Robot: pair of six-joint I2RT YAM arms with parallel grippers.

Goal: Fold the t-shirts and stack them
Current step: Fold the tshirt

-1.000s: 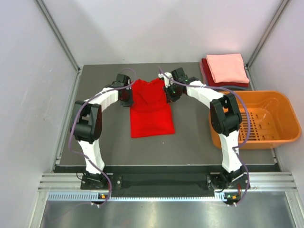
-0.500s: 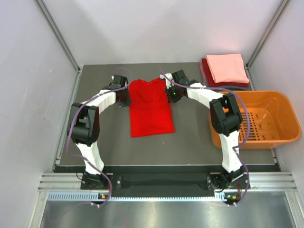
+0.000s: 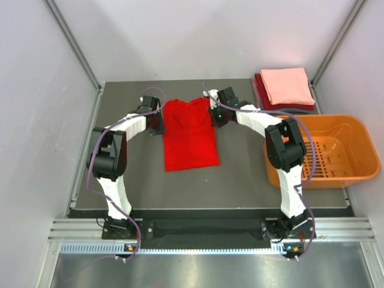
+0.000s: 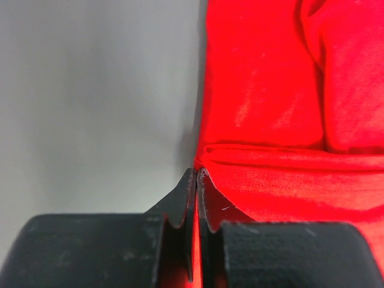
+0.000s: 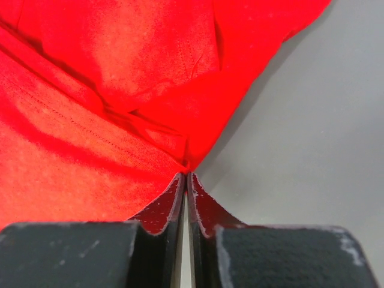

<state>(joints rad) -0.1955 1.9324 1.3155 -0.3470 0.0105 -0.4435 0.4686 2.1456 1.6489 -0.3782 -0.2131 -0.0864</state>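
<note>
The two arms rise from the near edge of the dark bench and bend toward the middle. On the right side, an orange basket sits partly over the edge of the bench. The bright red t-shirt lies flat in the middle of the bench, folded into a narrow long shape with its hem toward the arms.

At the far part of the shirt, each side is gripped. The left tool has its fingers pressed together on the folded left edge, and red cloth shows between them. The right tool is also closed, and the cloth on the right side is drawn to a point at its tips.

In the far right corner is a stack of folded shirts: a salmon-pink one on top, a dark red one under it, and a grey-blue edge at the bottom.
</note>
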